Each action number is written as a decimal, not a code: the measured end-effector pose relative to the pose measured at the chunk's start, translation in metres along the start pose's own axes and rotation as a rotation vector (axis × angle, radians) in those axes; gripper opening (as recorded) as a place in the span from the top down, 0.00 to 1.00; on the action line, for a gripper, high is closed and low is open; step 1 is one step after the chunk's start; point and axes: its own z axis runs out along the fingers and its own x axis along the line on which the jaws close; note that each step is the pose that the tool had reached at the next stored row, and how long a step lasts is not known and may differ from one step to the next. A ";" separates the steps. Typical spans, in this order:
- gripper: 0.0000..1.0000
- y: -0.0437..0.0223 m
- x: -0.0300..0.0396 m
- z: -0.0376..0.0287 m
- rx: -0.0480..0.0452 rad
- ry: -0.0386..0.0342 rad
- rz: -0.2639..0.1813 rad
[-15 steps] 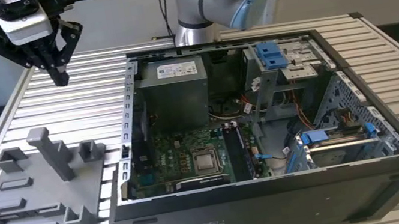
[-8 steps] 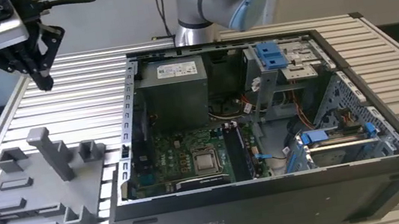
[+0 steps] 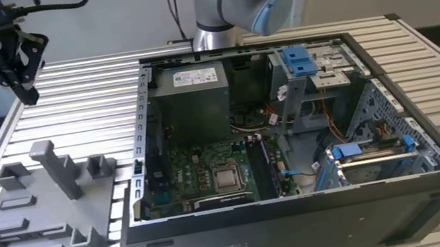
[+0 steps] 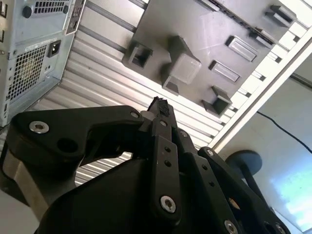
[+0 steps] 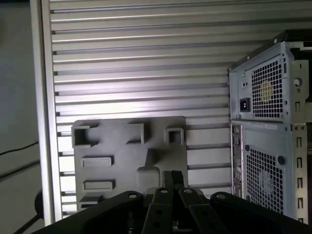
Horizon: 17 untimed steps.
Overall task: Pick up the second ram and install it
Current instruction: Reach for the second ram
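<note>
My gripper point(image 3: 28, 96) hangs shut, with nothing between its fingers, high over the back left of the table, above the grey holder plate point(image 3: 36, 225). In both wrist views the black fingers meet at one tip point(image 4: 160, 104) point(image 5: 173, 178), with the holder plate point(image 4: 195, 34) point(image 5: 122, 146) below them. No dark board lies on the holder. Inside the open computer case point(image 3: 307, 216), thin dark boards stand on edge in the slots right of the processor. The second ram point(image 3: 261, 169) looks to be one of them; I cannot tell it from its match.
The holder plate carries a tall grey post point(image 3: 58, 167) and several low blocks. The case takes up the middle and the exterior view's right of the slatted table point(image 3: 82, 99). Blue drive brackets point(image 3: 299, 60) and cables sit inside. The arm's base point(image 3: 240, 6) stands behind the case.
</note>
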 end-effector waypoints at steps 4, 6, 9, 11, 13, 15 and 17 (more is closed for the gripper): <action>0.89 -0.0020 0.0123 0.0001 0.0000 0.0001 0.000; 0.89 -0.0031 0.0188 0.0002 -0.0001 0.0000 0.000; 0.89 -0.0049 0.0290 0.0003 0.0000 0.0000 0.000; 0.89 -0.0062 0.0356 0.0003 -0.0001 0.0000 0.000; 0.89 -0.0074 0.0420 0.0004 -0.0001 -0.0001 0.000; 0.89 -0.0086 0.0487 0.0004 0.0000 0.0000 0.000; 0.89 -0.0098 0.0551 0.0005 -0.0001 -0.0001 0.000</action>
